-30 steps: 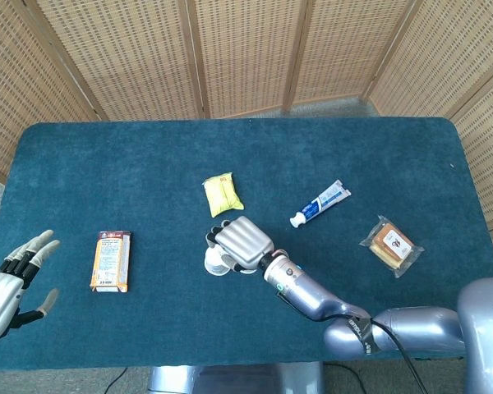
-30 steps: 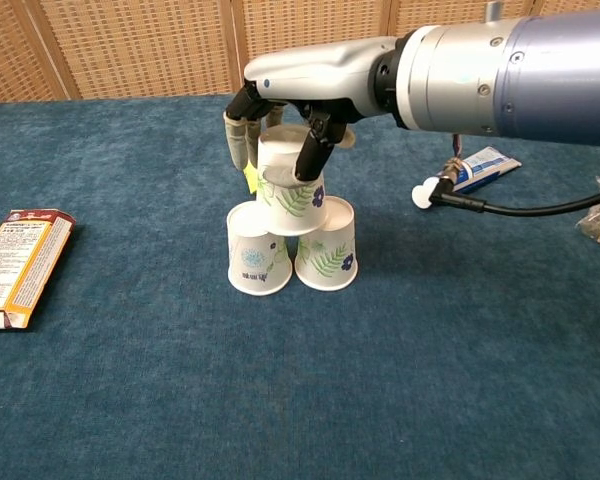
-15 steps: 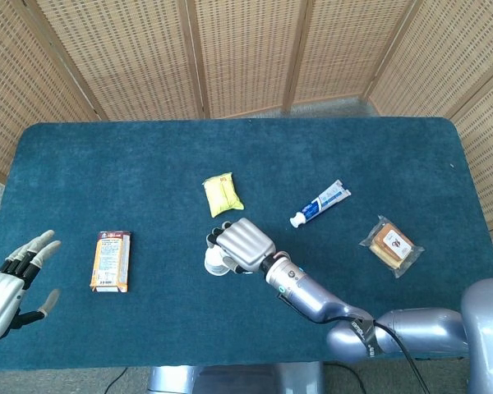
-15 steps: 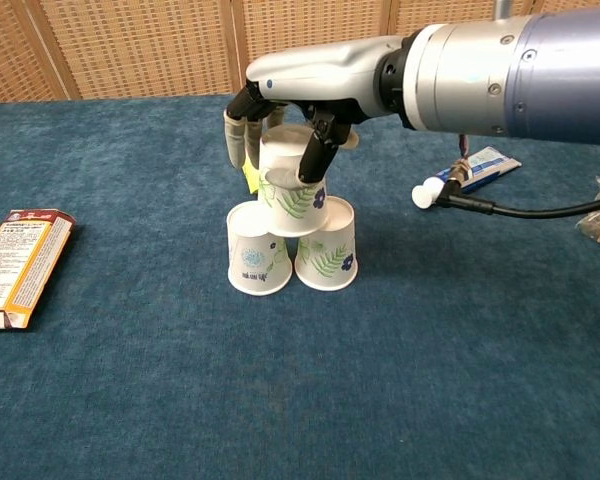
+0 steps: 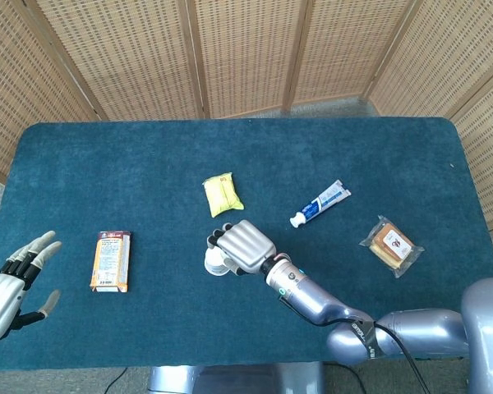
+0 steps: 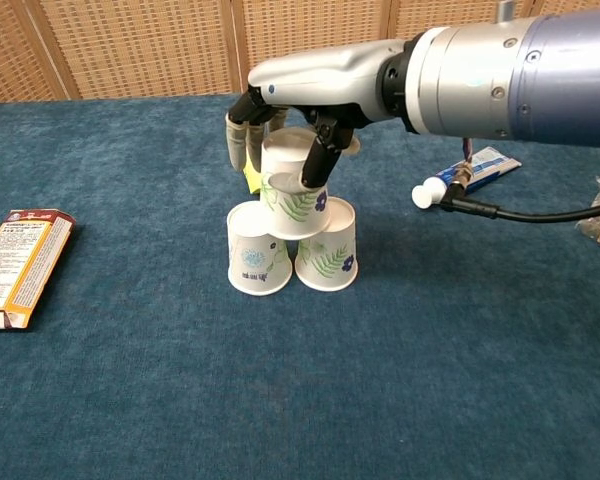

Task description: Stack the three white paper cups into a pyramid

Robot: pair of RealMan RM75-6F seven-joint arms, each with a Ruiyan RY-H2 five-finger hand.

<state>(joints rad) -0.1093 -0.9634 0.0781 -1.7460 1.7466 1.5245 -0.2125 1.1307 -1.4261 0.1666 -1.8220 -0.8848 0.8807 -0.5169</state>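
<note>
Three white paper cups with leaf prints stand upside down as a pyramid at the table's middle. The top cup point(image 6: 295, 195) rests on the left cup point(image 6: 257, 255) and the right cup point(image 6: 327, 255). My right hand point(image 6: 295, 95) reaches over the stack from the right and holds the top cup, thumb on its front, fingers behind it. In the head view this hand point(image 5: 245, 245) hides most of the cups point(image 5: 215, 264). My left hand point(image 5: 8, 287) hovers at the table's near left corner, fingers apart, holding nothing.
An orange box point(image 5: 111, 260) lies left of the stack. A yellow packet point(image 5: 222, 194) lies just behind the stack. A toothpaste tube point(image 5: 320, 203) and a wrapped snack point(image 5: 391, 245) lie to the right. A black cable point(image 6: 540, 210) hangs from my right forearm.
My right hand and forearm have crept slightly to the right with the top cup. The lower cups and my left hand stay where they were.
</note>
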